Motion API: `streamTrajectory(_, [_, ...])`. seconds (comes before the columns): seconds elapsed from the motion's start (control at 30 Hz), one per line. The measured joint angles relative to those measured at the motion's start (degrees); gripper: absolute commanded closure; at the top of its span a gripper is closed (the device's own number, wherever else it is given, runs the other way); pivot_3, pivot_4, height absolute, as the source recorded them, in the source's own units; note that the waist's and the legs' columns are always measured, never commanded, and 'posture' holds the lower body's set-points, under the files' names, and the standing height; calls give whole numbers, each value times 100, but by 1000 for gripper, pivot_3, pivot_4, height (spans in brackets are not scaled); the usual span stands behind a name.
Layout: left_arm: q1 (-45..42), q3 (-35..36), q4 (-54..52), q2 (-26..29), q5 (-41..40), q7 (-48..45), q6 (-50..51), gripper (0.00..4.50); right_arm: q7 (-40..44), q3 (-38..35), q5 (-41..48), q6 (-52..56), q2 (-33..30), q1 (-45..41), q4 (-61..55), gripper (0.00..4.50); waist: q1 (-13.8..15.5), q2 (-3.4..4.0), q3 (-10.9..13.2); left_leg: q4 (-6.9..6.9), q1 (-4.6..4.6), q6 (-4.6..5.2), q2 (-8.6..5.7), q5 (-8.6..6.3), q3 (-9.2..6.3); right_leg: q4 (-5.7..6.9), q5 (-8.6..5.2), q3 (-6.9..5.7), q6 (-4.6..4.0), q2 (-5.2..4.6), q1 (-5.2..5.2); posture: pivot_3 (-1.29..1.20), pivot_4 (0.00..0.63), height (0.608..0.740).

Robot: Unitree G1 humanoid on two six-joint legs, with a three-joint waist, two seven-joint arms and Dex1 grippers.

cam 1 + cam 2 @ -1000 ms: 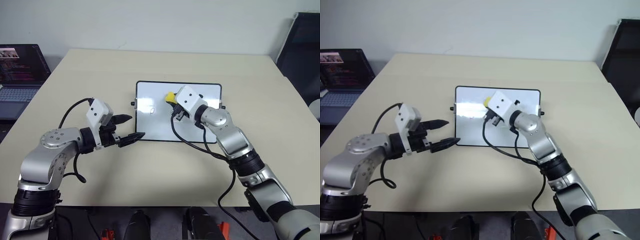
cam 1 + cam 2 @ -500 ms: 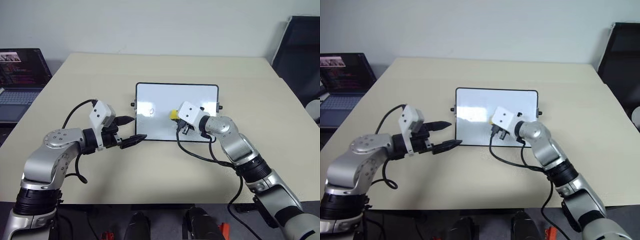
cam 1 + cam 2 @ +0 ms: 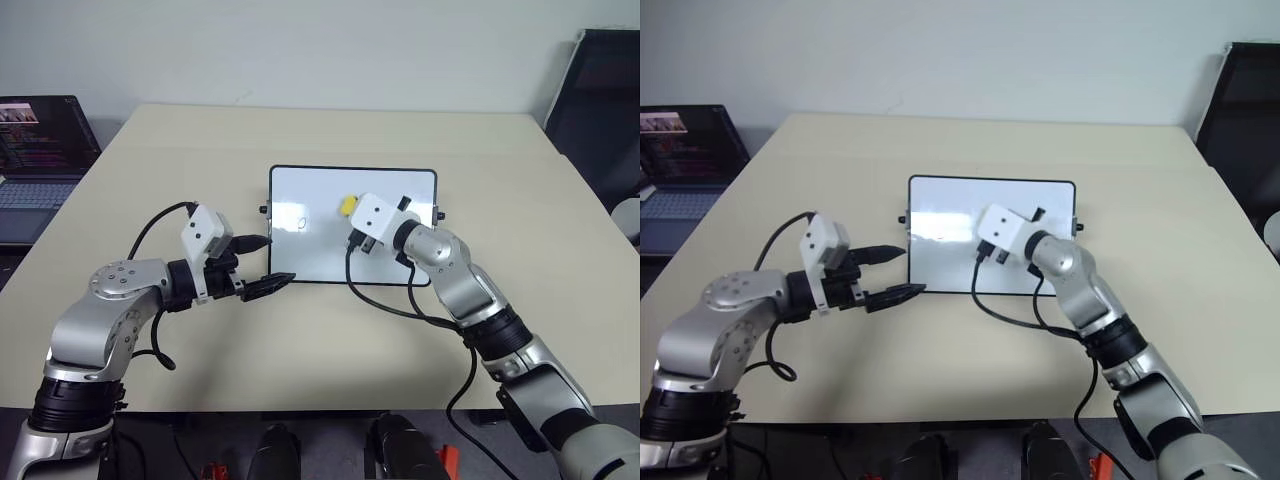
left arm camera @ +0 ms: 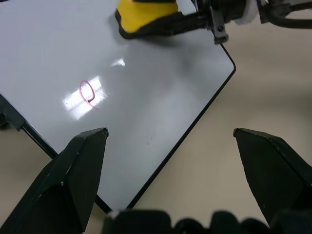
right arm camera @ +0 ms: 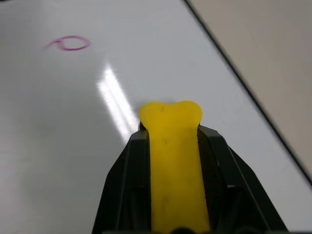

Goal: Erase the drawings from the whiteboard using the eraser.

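Observation:
The whiteboard [image 3: 300, 255] lies flat on the table, black-framed and glossy. The only drawing in view, a small reddish loop [image 3: 303, 221], sits on its left part, and is the loop [image 4: 87, 91] in the left wrist view. My right gripper [image 5: 170, 131] is shut on the yellow eraser [image 3: 347, 205], which points left over the board's middle, to the right of the loop [image 5: 70, 43]. I cannot tell whether the eraser touches the surface. My left gripper [image 3: 265, 262] stands open at the board's near left corner, holding nothing.
An open laptop [image 3: 40, 140] stands off the table's far left edge. A black screen [image 3: 600, 100] is at the far right. The beige table [image 3: 330, 340] spreads wide around the board. Black cables hang from both wrists.
My right gripper swept the eraser toward the board's near edge, then back to the middle. The left gripper stayed where it was, open.

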Motion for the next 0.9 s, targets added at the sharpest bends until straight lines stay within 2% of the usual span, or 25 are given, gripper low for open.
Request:
streamTrajectory(0.13, [26, 0, 105, 1, 37, -11, -49, 0, 355, 35, 135, 336, 20, 288, -332, 3524, -3, 0, 0, 14, 4, -1, 0, 1, 0, 3, 6, 2, -9, 0, 1, 0, 150, 740])
streamTrajectory(0.27, [38, 1, 234, 1, 93, -45, -214, 0, -66, -526, 473, 695, 558, 326, -329, 3524, -7, 1, 2, 15, -1, 0, -1, 3, 0, 5, 12, 4, -14, 0, -7, 0, 150, 740])
streamTrajectory(0.33, [65, 12, 279, 9, 104, -105, -275, 0, -92, -814, 690, 883, 597, 329, -477, 3524, 3, 2, 2, 12, -6, 0, -1, 3, 1, 1, 10, 2, -11, 0, -7, 0, 150, 740])
streamTrajectory(0.5, [119, 134, 606, 149, 177, -129, -440, 0, 165, -1457, 1667, 2018, 749, 733, -1741, 3524, 13, 3, 2, -13, -51, 0, 1, 0, -6, 12, 10, -6, 2, 0, -53, 0, 150, 740])
streamTrajectory(0.57, [116, 190, 616, 179, 174, -134, -479, 0, 364, -1517, 2050, 2525, 551, 1000, -2311, 3525, 21, 6, 4, -15, -71, 0, 1, -1, -10, 9, 9, -11, 2, 0, -67, 0, 150, 740])
streamTrajectory(0.67, [264, 362, 645, 341, 188, -117, -482, 0, 758, -1495, 2497, 3132, -84, 1642, -3167, 3525, 26, 6, 4, -14, -78, -4, 1, -5, -11, 3, 3, -16, 1, -2, -68, 0, 150, 740])
streamTrajectory(0.9, [372, 413, 395, 379, 160, -74, -404, 0, 672, -1085, 2550, 3126, -319, 1670, -3289, 3525, -15, 9, 6, 6, -67, -5, 1, -3, -7, 10, -13, -8, -16, 0, -65, 0, 150, 740])
